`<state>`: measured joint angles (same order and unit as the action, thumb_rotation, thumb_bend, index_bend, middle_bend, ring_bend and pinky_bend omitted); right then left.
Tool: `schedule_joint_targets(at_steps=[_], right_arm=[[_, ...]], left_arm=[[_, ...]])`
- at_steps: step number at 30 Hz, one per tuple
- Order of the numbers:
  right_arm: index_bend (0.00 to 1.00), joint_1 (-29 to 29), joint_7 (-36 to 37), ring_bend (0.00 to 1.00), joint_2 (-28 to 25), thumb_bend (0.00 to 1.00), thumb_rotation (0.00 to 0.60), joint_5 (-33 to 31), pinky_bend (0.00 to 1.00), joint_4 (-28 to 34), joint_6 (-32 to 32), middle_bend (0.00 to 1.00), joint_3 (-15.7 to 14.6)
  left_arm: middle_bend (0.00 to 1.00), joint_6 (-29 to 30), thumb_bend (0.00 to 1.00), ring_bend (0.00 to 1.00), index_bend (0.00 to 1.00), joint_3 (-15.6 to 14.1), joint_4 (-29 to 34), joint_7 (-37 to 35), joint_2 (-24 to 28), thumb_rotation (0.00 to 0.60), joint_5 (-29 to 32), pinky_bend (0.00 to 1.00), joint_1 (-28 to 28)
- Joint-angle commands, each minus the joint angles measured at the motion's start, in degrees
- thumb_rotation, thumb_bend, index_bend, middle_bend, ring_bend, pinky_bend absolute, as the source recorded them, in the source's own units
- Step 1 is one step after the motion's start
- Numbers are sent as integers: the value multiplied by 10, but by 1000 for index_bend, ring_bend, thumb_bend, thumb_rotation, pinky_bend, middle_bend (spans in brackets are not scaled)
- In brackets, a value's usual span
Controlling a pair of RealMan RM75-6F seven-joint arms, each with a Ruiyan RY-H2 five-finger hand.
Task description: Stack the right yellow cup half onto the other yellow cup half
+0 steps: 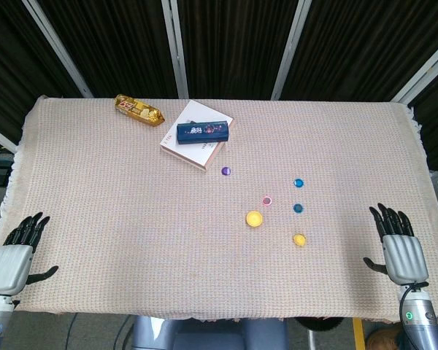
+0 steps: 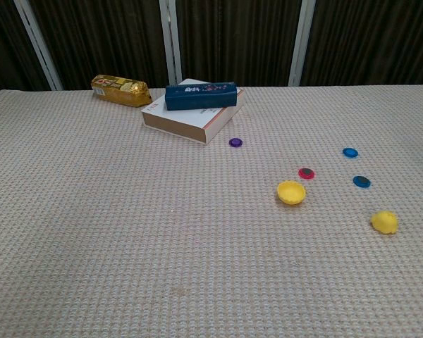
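Two yellow cup halves lie on the woven cloth, right of centre. The left yellow cup half (image 1: 254,218) (image 2: 290,192) sits with its hollow facing up. The right yellow cup half (image 1: 299,239) (image 2: 384,222) lies dome up, nearer the front edge. My right hand (image 1: 398,244) is held open above the table's front right corner, well to the right of both halves. At the front left corner my left hand (image 1: 18,251) is open too, fingers spread and holding nothing. Neither hand appears in the chest view.
Small discs lie around the halves: a purple one (image 1: 225,170), a red one (image 1: 267,200), two blue ones (image 1: 298,183) (image 1: 298,208). At the back, a dark blue box (image 1: 202,131) rests on a white book (image 1: 193,146), beside a gold snack packet (image 1: 139,109).
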<state>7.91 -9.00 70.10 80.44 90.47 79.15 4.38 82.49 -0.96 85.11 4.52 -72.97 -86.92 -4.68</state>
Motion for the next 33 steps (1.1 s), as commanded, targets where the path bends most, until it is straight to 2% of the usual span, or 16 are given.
schedule_joint_targets(at_steps=[1,33], right_arm=[[0,0,0,0,0,67,600,-1,0,0,0,0,0],[0,2,1,0,-3,67,600,7,0,7,-4,0,-5]], left_arm=[[0,0,0,0,0,0,0,0,0,600,0,164,0],[0,1,0,0,0,1,1,-1,0,600,2,163,2]])
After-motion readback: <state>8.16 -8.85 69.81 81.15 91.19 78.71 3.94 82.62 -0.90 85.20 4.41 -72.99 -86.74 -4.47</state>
